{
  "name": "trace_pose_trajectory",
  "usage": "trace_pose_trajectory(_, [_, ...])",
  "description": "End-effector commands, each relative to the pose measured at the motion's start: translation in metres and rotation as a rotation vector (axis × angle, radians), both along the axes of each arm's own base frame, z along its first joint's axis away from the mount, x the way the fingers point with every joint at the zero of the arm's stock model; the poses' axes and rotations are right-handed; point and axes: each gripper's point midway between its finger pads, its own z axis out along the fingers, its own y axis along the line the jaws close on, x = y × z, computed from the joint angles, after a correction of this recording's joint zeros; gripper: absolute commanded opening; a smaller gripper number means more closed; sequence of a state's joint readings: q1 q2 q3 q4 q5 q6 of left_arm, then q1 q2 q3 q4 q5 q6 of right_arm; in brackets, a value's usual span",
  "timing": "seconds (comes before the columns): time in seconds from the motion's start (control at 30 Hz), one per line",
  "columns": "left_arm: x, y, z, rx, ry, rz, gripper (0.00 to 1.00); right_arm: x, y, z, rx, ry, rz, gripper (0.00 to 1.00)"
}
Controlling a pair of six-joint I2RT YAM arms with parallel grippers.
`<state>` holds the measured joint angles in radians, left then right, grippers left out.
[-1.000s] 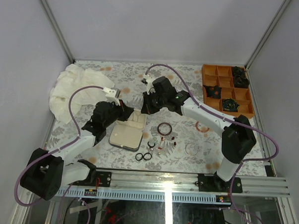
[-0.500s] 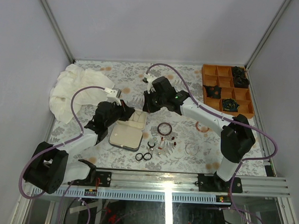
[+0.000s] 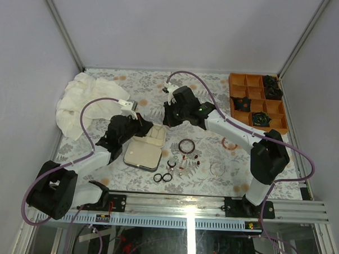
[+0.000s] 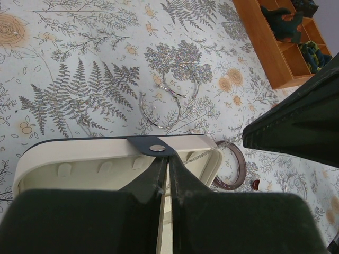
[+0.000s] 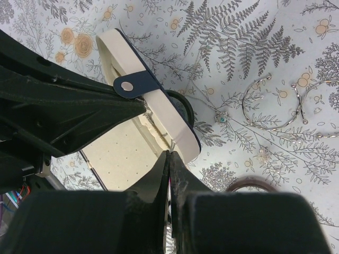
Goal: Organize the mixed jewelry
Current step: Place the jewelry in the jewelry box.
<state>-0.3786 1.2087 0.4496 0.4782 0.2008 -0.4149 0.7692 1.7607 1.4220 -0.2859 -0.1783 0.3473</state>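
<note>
Step in hand: loading the open navy hard case with cream lining (image 3: 141, 155); sorting is barely starting.

- Left gripper (image 4: 163, 161): fingers clenched, tips in the air above the open case. Looks like it is holding a thin chain above the case.
- Right gripper (image 5: 168, 156): fingers clenched too, tips in the air near the case's far rim.
- A thin silver chain with a small pendant (image 5: 221, 118) is trailing across the fern-print tablecloth (image 3: 210, 86) toward the case. Cannot tell if the right fingertips are pinching it.

Almost all the jewelry is lying loose on the cloth right of the case:
- dark reddish-brown bangle (image 3: 186, 145) near it
- small black rings (image 3: 158, 177) at the near edge
- tiny red beads (image 3: 197, 158) between them
- thin silver wire hoops (image 4: 168, 98) just beyond the lid

Next move, my read: left is needing to lower its end of the held chain while right is feeding the chain fully into a compartment without it snagging on the rim, then releasing.
</note>
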Motion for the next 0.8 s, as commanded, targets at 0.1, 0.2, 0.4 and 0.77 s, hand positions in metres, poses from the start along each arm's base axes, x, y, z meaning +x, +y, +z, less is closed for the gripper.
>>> trace_pose_trajectory(0.1, [0.007, -0.001, 0.011, -0.008, -0.05, 0.017, 0.0, 0.018, -0.001, 0.042, 0.048, -0.097, -0.03, 0.0])
trace_pose_trajectory(0.2, [0.007, -0.002, 0.01, -0.002, -0.049, 0.016, 0.0, 0.021, -0.002, 0.044, 0.052, -0.101, -0.033, 0.0])
trace_pose_trajectory(0.4, [0.007, -0.005, 0.008, 0.026, -0.048, 0.025, 0.0, 0.025, -0.002, 0.048, 0.057, -0.107, -0.038, 0.0])
trace_pose_trajectory(0.77, [0.009, -0.002, 0.004, 0.064, -0.033, 0.05, 0.0, 0.027, 0.002, 0.051, 0.063, -0.103, -0.027, 0.0])
